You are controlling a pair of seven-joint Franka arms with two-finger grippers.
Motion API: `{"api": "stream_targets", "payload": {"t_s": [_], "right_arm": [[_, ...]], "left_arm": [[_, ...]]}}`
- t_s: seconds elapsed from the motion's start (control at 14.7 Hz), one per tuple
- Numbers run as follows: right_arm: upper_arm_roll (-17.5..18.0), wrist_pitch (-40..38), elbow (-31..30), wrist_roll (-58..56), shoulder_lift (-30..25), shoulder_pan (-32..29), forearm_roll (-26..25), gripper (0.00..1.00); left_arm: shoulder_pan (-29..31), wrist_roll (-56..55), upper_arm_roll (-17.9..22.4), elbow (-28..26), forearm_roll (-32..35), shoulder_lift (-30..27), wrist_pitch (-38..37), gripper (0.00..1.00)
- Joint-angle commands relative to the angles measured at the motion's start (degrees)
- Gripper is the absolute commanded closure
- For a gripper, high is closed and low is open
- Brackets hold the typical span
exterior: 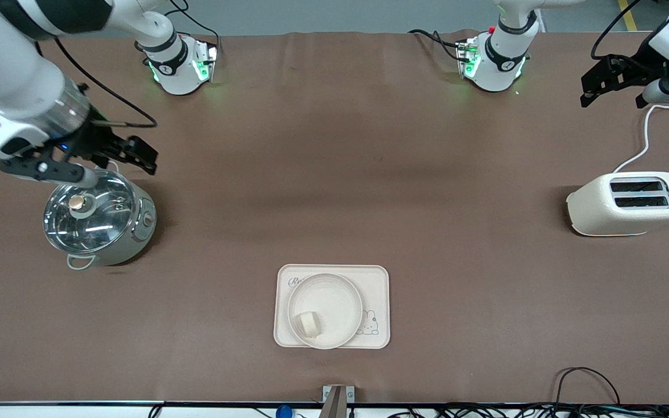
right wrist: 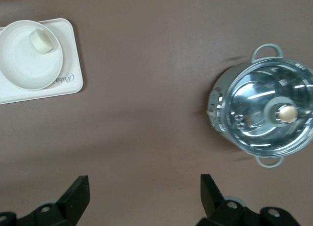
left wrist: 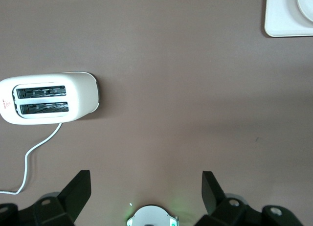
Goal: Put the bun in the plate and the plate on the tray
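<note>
One bun sits in the plate, plate on the tray; lidded pot apart. Right gripper over the pot and left gripper above the toaster both gape, holding nothing.

We list: a matt brown cloth-covered table, faintly creased; a smooth pale grey-green pot with a glossy glass lid; a smooth cream plastic toaster; a matt cream rectangular tray, a smooth cream-white round plate, and a dull cream-white bun.
</note>
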Motion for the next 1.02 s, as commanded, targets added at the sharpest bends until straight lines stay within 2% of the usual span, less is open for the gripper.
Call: {"api": "stream_targets", "payload": {"t_s": [0.0,0.27,0.48,0.61,0.68,0.75,0.82,0.95], "right_arm": [[0.2,-0.7,-3.0,-7.2,-4.1,-6.5,-0.5,0.00],[0.2,-4.5,-2.7,-13.5,-5.2,-13.1,0.1,0.00],[0.2,-8.5,-2.8,-14.1,-8.0,-13.6,0.0,0.00],[0.4,-8.5,-2.7,-14.1,-8.7,-14.7,-0.2,0.00],[1.8,-8.5,-2.7,-14.1,-8.6,-17.4,-0.1,0.00],[6.0,-8.4,-3.0,-14.2,-8.6,-21.2,-0.1,0.00],[8.3,-8.3,-3.1,-14.2,-8.6,-23.7,-0.1,0.00],[10.3,-8.0,-3.8,-14.4,-8.3,-26.2,-0.2,0.00]], "left_arm": [[-0.1,1.1,0.1,0.0,-0.3,-0.4,0.3,0.00],[-0.1,1.0,0.1,0.0,-0.3,-0.4,0.3,0.00],[-0.2,0.9,0.0,0.0,-0.5,-0.4,0.3,0.00],[-0.3,0.9,0.0,0.0,-0.4,-0.4,0.3,0.00],[-0.3,0.9,0.0,0.0,-0.4,-0.4,0.3,0.00],[-0.3,0.9,0.0,0.1,-0.4,-0.4,0.2,0.00],[-0.3,1.0,0.0,0.0,-0.4,-0.4,0.1,0.00],[-0.3,1.1,-0.1,0.0,-0.5,-0.4,-0.1,0.00]]}}
